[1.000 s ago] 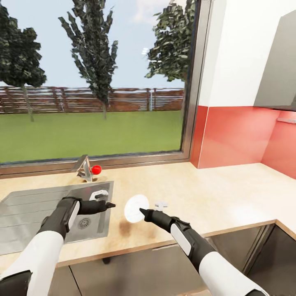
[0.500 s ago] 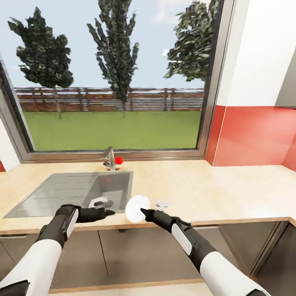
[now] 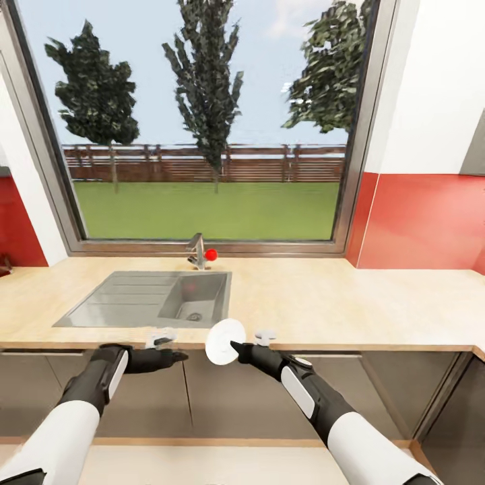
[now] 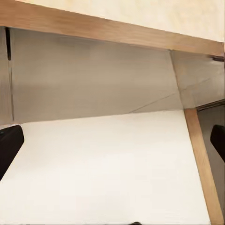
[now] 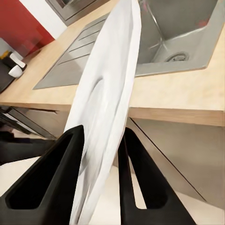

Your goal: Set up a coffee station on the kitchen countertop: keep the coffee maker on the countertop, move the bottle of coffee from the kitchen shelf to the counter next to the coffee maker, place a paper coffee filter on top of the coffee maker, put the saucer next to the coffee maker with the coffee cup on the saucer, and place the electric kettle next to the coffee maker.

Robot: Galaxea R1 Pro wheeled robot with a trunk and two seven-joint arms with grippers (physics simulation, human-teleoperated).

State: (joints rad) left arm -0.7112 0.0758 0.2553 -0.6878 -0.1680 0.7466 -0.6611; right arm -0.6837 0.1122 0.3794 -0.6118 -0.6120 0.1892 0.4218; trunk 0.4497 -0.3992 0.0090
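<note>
At the far left of the head view a strip of red backsplash (image 3: 17,222) meets the wooden table (image 3: 323,303), and something dark sits at the very edge there, too cut off to name. In the right wrist view small white and dark items (image 5: 14,65) stand on that distant end of the table; they may belong to the coffee station, but they are too small to identify.

The left tool (image 3: 176,355) hangs in front of the table edge, below the steel sink (image 3: 151,300), and carries nothing. In the left wrist view its dark fingertips (image 4: 9,145) stand wide apart at the frame's two sides, with pale floor and cabinet fronts between them.

Behind the sink stands the faucet (image 3: 197,251) with its red knob, against the large window (image 3: 209,121).

Right of centre, the right tool (image 3: 234,348) is clamped on the white saucer (image 3: 224,341), held on edge in the air just off the table's front edge. The right wrist view shows both dark fingers (image 5: 56,173) pressing the saucer's rim (image 5: 110,108) from either side.

The step in hand looks like carrying the saucer to the coffee maker. The robot seems to be in transit along the table. The next move probably calls for travelling on until the coffee maker shows, then tipping the saucer flat and setting it down just beside it, keeping the grip firm since the thin rim could slip.
</note>
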